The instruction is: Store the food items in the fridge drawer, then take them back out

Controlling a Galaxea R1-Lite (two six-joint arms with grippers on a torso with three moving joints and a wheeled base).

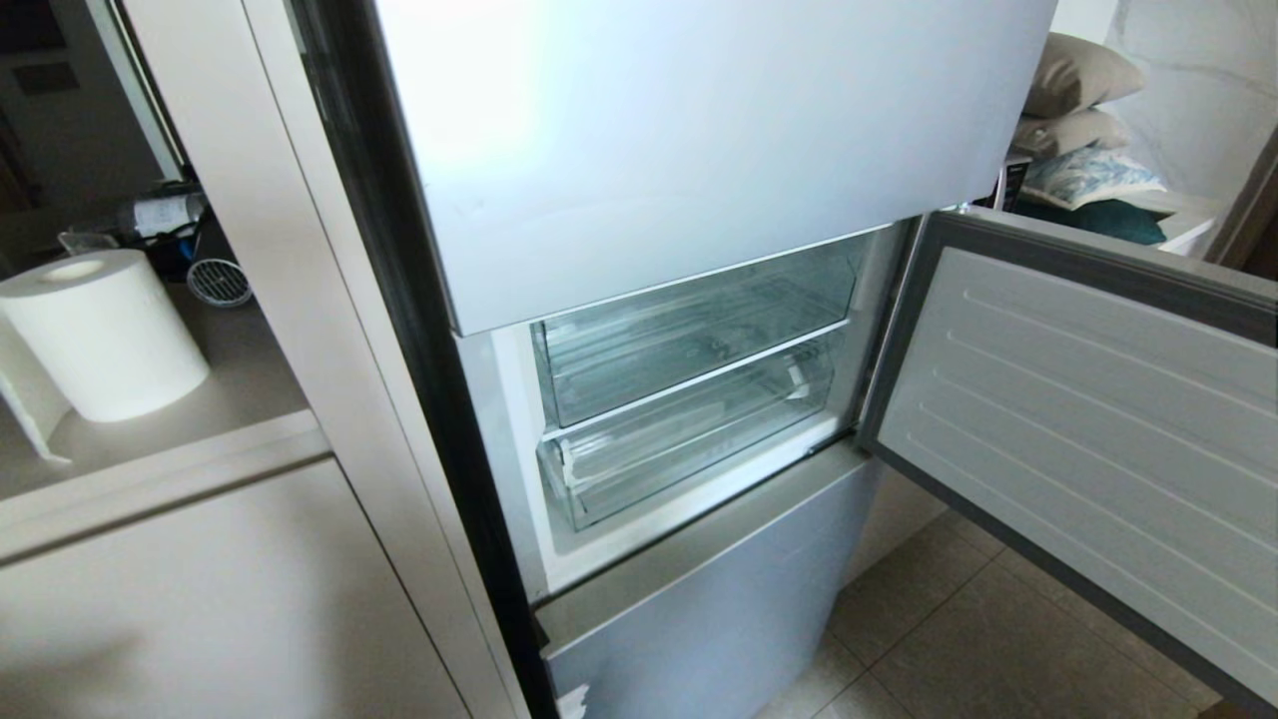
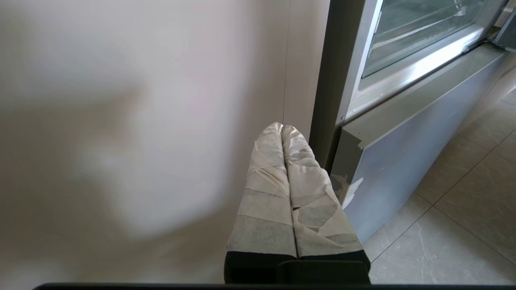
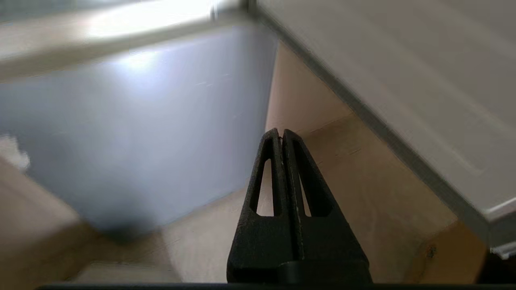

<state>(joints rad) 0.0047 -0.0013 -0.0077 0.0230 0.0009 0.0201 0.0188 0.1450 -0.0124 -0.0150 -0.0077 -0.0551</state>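
The fridge's middle compartment stands open in the head view, with two clear plastic fridge drawers pushed in, an upper one [image 1: 699,330] and a lower one [image 1: 689,439]. Both look empty. The food items are out of view. Neither arm shows in the head view. My left gripper [image 2: 282,127], its fingers wrapped in pale tape, is shut on nothing and hangs low beside the beige cabinet panel [image 2: 141,121], left of the fridge; a clear drawer [image 2: 419,36] shows beyond it. My right gripper [image 3: 280,132] is shut and empty, low over the floor tiles [image 3: 363,181] before the pale-blue bottom door [image 3: 141,133].
The compartment's door [image 1: 1088,419] is swung wide to the right, jutting over the tiled floor [image 1: 949,619]. A paper towel roll [image 1: 105,335] stands on the counter [image 1: 200,399] at the left. Pillows [image 1: 1078,100] lie at the far right. The frosted upper door [image 1: 699,130] is closed.
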